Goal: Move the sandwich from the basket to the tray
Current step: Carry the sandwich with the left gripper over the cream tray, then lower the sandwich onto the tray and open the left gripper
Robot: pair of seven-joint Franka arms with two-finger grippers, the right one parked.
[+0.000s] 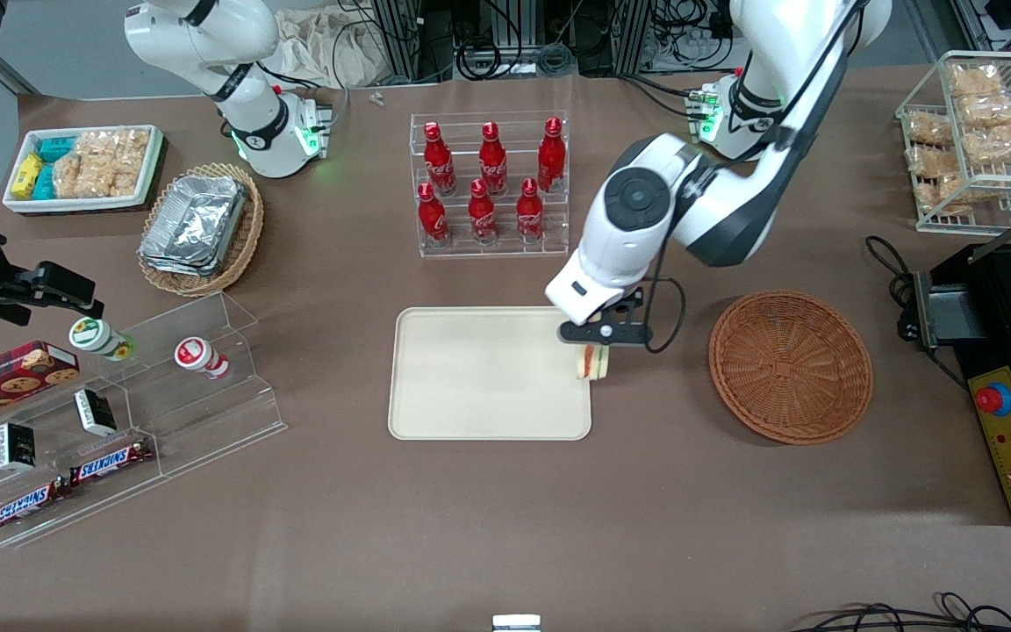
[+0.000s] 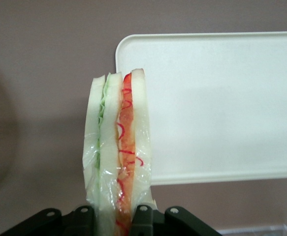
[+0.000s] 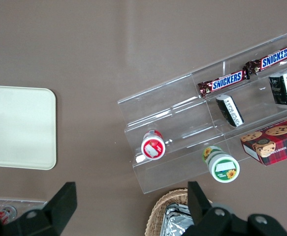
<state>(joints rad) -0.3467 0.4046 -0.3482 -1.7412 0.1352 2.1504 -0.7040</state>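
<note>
My left gripper [image 1: 594,351] is shut on the sandwich [image 1: 592,362], a plastic-wrapped wedge of white bread with an orange-red and green filling. It hangs just above the edge of the cream tray [image 1: 470,377] that faces the basket. In the left wrist view the sandwich [image 2: 117,152] stands on edge between the black fingers [image 2: 142,219], with the tray [image 2: 222,103] beside it. The reddish-brown wicker basket [image 1: 790,366] sits on the table toward the working arm's end and holds nothing.
A clear rack of red cola bottles [image 1: 490,184] stands farther from the front camera than the tray. A tan basket with foil containers [image 1: 200,226], a white bin of snacks [image 1: 84,167] and an acrylic stand [image 1: 128,412] lie toward the parked arm's end. A black appliance [image 1: 1010,377] sits past the basket.
</note>
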